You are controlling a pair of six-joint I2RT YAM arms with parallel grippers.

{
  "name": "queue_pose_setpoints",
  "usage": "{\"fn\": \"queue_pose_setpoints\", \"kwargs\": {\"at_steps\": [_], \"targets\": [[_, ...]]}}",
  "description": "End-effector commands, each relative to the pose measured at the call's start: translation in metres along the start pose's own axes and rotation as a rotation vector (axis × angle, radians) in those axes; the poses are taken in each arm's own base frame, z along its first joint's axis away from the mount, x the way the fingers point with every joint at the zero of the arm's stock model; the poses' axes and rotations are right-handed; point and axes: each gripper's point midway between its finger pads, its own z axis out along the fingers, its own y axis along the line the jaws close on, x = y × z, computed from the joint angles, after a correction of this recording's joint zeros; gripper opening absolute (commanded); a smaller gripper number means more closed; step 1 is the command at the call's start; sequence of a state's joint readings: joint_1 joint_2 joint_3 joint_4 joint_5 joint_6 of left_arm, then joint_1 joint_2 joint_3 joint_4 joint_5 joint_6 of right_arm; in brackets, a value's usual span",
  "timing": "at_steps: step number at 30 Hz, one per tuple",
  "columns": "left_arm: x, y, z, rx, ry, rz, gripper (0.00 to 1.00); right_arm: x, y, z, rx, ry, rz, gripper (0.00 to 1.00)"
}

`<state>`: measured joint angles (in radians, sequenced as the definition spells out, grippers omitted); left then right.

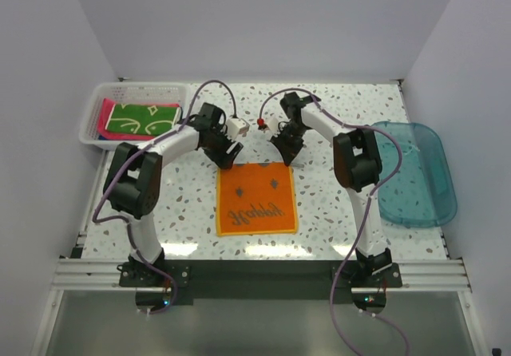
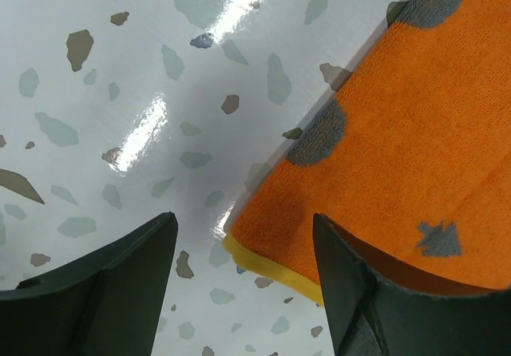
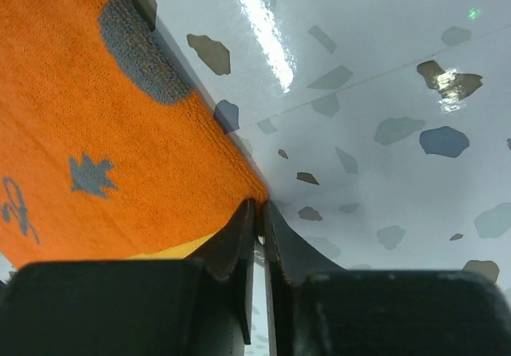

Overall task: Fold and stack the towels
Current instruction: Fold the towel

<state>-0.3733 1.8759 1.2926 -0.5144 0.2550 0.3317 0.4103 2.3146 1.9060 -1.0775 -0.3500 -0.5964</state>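
Basket of white slotted plastic [image 1: 94, 136] holds a green-patterned towel [image 1: 144, 119] over a pink towel [image 1: 104, 116]. Orange grey-lettered square towel [image 1: 255, 200] lies flat on the worktop [image 1: 192, 204]; left pincer [image 2: 243, 236] gapes around one far corner, right pincer [image 3: 259, 208] pinches the other.

The orange towel [image 1: 256, 199] with grey lettering is lying flat and unfolded. One far corner is sitting between the spread left fingers [image 2: 120, 284]; the other is being pinched by the right fingers [image 3: 231, 244]. A green towel [image 1: 142, 119] is lying over a pink towel [image 1: 102, 118], well left of both.

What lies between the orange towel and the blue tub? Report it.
In the top view, the right arm stands between the orange towel and the blue tub; otherwise only bare speckled table.
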Motion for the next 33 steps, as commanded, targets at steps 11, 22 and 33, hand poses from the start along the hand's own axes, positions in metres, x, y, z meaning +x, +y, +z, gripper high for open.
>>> {"fn": "queue_pose_setpoints", "kwargs": {"at_steps": [11, 22, 33], "targets": [[0.012, 0.005, 0.012, 0.029, 0.046, 0.018, 0.54, 0.017, -0.002, 0.009, 0.001, 0.077, -0.011, 0.01], [0.048, 0.009, 0.023, 0.023, 0.158, -0.017, 0.39, 0.018, -0.005, 0.007, 0.051, 0.086, -0.005, 0.0], [0.075, -0.006, 0.031, 0.094, 0.243, -0.035, 0.0, 0.008, -0.011, -0.01, 0.131, 0.031, 0.017, 0.0]]}}
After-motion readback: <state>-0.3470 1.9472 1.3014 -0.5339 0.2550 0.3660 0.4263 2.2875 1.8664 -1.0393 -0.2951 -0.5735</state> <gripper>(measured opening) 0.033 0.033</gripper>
